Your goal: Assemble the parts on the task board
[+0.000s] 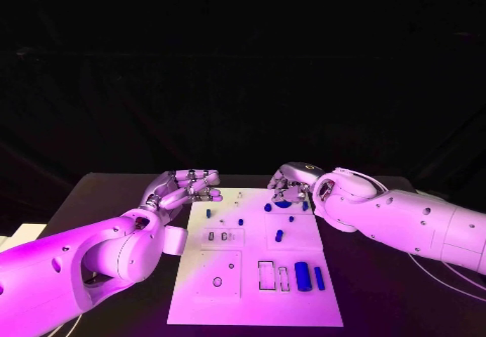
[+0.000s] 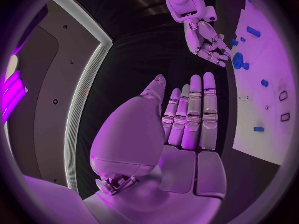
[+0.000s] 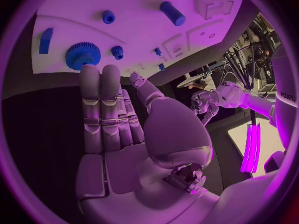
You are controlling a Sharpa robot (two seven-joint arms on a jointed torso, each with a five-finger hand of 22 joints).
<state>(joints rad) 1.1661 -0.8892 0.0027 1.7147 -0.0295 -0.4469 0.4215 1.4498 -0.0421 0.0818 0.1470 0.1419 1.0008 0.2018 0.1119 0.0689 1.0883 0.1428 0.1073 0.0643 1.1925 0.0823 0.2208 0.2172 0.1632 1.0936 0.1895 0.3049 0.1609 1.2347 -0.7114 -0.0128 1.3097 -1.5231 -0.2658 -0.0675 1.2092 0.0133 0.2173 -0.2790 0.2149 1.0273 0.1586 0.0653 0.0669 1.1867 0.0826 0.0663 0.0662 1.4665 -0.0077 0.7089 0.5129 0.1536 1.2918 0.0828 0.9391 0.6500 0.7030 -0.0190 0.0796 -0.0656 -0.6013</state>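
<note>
The white task board (image 1: pixel 253 295) lies in the middle of the table, with several blue parts on it. My left hand (image 1: pixel 187 186) hovers by the board's far left corner; its fingers (image 2: pixel 193 112) are stretched out and hold nothing. My right hand (image 1: pixel 291 184) is at the board's far edge, also with straight fingers (image 3: pixel 99 102) and nothing in it. Its fingertips end just short of a large blue gear (image 3: pixel 79 56), beside a small blue gear (image 3: pixel 117 51). The same large gear (image 2: pixel 237 59) lies under the right hand (image 2: pixel 206 42) in the left wrist view.
A thick blue cylinder (image 1: pixel 302 271) and a thinner blue bar (image 1: pixel 319 278) lie near the board's near right corner, beside rectangular slots (image 1: pixel 266 274). Small blue pegs (image 1: pixel 279 236) stand mid-board. Black table (image 1: pixel 385 309) surrounds the board.
</note>
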